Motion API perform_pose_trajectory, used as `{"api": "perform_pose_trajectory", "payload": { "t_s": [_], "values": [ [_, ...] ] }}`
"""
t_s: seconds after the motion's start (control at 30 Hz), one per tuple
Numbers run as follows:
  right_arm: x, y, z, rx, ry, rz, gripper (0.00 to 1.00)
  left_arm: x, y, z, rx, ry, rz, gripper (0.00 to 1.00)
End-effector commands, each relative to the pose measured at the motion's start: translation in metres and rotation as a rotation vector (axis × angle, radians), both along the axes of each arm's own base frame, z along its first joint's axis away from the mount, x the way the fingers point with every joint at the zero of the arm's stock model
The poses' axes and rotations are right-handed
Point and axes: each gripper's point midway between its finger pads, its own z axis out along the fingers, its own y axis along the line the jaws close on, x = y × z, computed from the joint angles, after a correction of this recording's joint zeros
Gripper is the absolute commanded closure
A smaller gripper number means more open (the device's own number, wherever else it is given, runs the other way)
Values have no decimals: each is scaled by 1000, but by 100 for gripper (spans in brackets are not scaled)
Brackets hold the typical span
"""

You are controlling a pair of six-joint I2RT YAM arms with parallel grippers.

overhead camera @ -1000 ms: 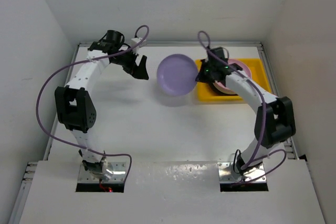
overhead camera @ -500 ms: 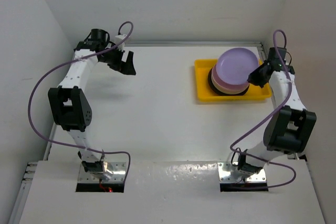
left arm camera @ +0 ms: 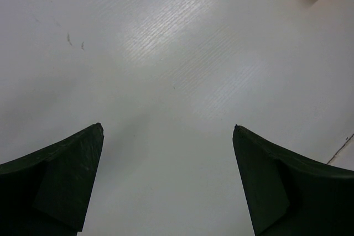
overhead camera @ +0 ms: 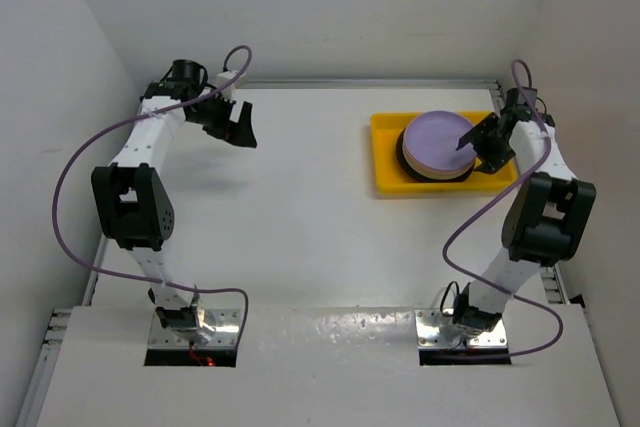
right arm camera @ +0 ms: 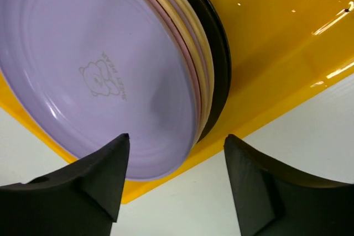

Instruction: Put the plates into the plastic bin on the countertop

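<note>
Top view: the plates (overhead camera: 437,142) lie stacked in the plastic bin (overhead camera: 386,169); only the right wrist view resolves a printed mark on the lilac top plate (right arm camera: 94,70); left gripper (left arm camera: 167,128) and right gripper (right arm camera: 176,137) gape wide, empty.

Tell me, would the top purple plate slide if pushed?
Probably: the round lilac plate looks glossy and smooth. It is likely stiff, since its rim shows a crisp curve. Lying flat on the stack of plates, it seems unlikely to tip.
</note>
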Motion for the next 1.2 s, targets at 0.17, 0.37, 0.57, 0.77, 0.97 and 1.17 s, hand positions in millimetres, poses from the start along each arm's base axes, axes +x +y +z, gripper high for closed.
{"api": "perform_pose_trajectory", "payload": {
  "t_s": [0.17,0.37,0.57,0.77,0.97,1.17],
  "values": [
    [-11,-22,35,-180,-11,42,20,0,1,13,-16,-40,-10,0],
    [-53,-17,92,-286,-189,34,0,-8,4,26,4,-79,-7,0],
    [-150,14,69,-237,-230,-75,0,-40,9,17,113,-77,3,0],
    [-223,62,-10,-54,-152,-53,0,-114,28,-17,280,-93,-57,0],
    [-234,83,-28,28,-225,-35,0,-183,60,-69,480,-145,-106,0],
    [-229,83,-20,12,-239,10,0,-194,61,-72,475,-213,-40,0]
  ]
}}
